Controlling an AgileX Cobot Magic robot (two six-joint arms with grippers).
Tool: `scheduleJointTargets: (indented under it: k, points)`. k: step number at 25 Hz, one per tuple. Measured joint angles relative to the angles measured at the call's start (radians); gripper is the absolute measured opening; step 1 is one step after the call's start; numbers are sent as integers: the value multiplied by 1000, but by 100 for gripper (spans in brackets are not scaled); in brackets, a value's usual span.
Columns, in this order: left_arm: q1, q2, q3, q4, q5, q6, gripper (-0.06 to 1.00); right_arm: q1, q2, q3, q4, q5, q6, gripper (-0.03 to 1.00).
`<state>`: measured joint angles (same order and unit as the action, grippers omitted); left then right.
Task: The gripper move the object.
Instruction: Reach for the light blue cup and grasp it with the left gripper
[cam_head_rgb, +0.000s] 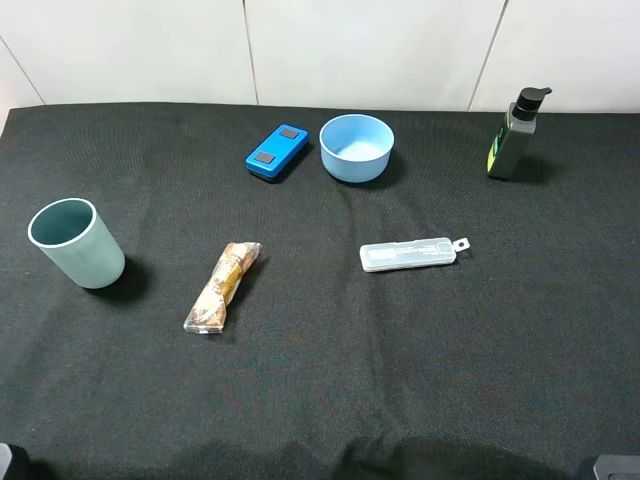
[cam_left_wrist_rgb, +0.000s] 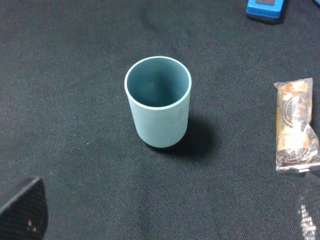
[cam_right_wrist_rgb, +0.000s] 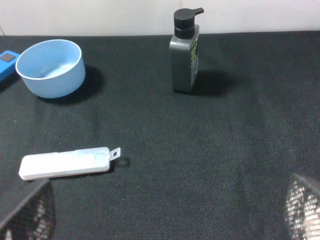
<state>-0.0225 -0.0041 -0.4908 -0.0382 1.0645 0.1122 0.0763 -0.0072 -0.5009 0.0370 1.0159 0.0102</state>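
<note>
The pale teal cup stands upright and empty at the left of the black cloth. It also shows in the left wrist view, well ahead of my left gripper. That gripper is open, its two black fingertips at the frame's lower corners, with nothing between them. My right gripper is open and empty too, its fingertips at the lower corners, short of the white case. In the high view only small bits of both arms show at the bottom corners.
A wrapped snack lies right of the cup. A blue box and a light-blue bowl sit at the back. A white flat case lies in the middle. A dark pump bottle stands at the back right.
</note>
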Motion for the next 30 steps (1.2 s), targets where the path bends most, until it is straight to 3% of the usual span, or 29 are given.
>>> scheduleJointTargets:
  k: [23,30]
  points:
    - [0,0,-4,0,0,0,100,0,0,0,0,0,0,69]
    - [0,109,-102,2,26,0,100,0,0,0,0,0,0,69]
